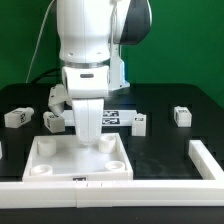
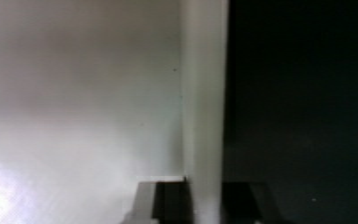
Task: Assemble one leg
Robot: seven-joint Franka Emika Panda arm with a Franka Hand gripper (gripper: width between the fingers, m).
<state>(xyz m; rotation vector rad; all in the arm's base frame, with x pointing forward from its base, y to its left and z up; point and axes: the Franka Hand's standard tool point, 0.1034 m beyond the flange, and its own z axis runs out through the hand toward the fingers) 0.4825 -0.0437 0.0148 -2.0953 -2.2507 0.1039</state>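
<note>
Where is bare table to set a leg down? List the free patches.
Free: the black table between the large white square tray and the white rail at the exterior view's right. Crowded: behind the tray, small white tagged legs flank the white arm.

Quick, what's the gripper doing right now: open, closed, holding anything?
The gripper: cannot be told. It sits low over the white tray, and neither view shows its fingertips clearly.

The arm (image 1: 88, 35) is glossy white with rounded casings; a black joint cover (image 1: 137, 20) sits up top, a thin dark seam (image 1: 85, 66) rings the wrist, and the gripper (image 1: 89, 140) is plain white
</note>
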